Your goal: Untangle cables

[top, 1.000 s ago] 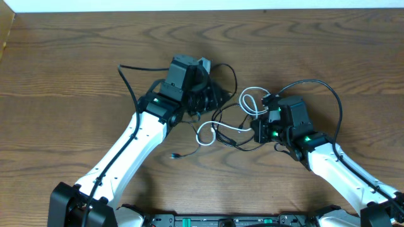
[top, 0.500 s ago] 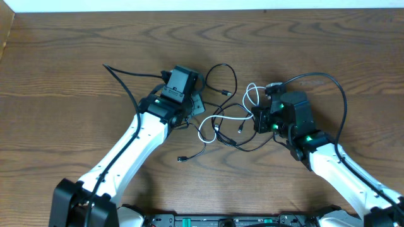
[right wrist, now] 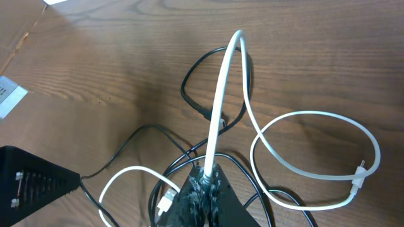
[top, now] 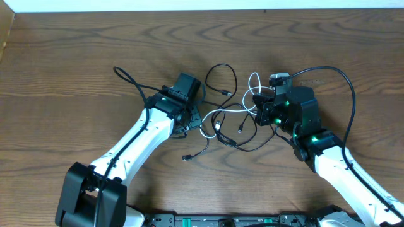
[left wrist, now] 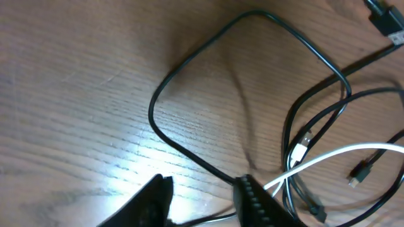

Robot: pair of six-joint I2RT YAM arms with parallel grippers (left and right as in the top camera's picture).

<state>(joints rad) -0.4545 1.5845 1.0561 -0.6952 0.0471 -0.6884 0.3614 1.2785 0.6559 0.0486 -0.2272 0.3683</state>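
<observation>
A thin white cable (top: 231,109) and a thin black cable (top: 220,67) lie tangled on the wooden table between my arms. My right gripper (top: 258,108) is shut on the white cable (right wrist: 222,94). From its closed fingertips (right wrist: 207,181) the cable arches up and away, then loops right to a small white plug (right wrist: 360,178). A black loop (right wrist: 189,94) lies beyond it. My left gripper (top: 194,121) is low over the tangle's left side. Its jaws (left wrist: 202,203) stand open, with a thin cord running across the gap at the bottom edge. The black cable (left wrist: 189,63) loops ahead of them.
A loose black plug end (top: 186,157) lies nearer the front. Thicker black arm wires (top: 126,79) arc behind the left arm and over the right arm (top: 341,82). The table's far edge (top: 189,11) runs along the top.
My left gripper has moved back and left, down onto the tangle's left side. My right gripper has shifted forward and up, pulling the white cable with it.
</observation>
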